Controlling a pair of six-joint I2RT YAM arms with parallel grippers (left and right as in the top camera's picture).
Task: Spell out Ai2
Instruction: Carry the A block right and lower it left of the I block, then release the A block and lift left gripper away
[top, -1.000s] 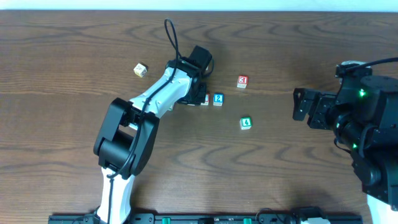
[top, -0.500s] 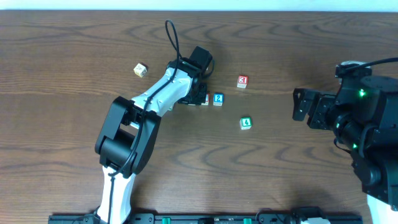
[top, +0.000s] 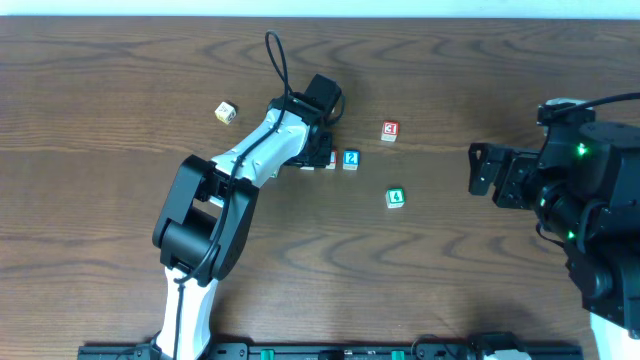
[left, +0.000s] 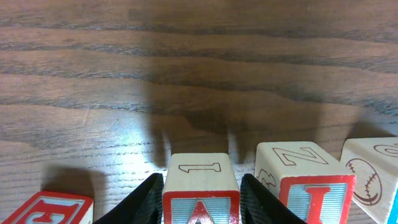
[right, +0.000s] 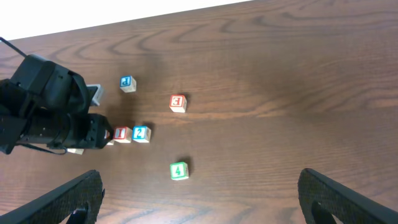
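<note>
**Overhead and wrist views: the "Ai2" row, read left to right.**

- **Pale cube:** A pale cube (top: 226, 112) lies alone at the far left of the counter (top: 100, 230). It is well apart from the work and plays no part in the word.
- **Left end effector and A:** The left end effector (left: 201, 200) sits low at the row's left end. Its fingers (left: 146, 202) are loosely around the A (left: 200, 168), one at each side face. The A appears to be down on the counter, level with its neighbours. From overhead it is hidden under the arm.
- **I and 2:** The I (left: 305, 186) stands just beside the A on the right, with the finger on that side filling the narrow gap between them. The 2 (top: 350, 159) follows the I, close beside it.
- **Other cubes:** A red 3 cube (top: 390, 131) lies above and to the right of the row. A green 4 cube (top: 395, 198) lies below and to the right. Both are apart from the row.
- **Right end effector:** At the far right, the right end effector (top: 482, 170) hovers with its fingers spread wide. It holds nothing and is well apart from every cube.

**Judged step:** The A has been set down as the first character. With the I and 2 in place, the word looks nearly complete.

**Next move:** The fingers should part only slightly further, because the I stands so near one of them. The end effector should then lift straight off so that neither the A nor the I is nudged. The gap left between A and I may then need closing.
</note>
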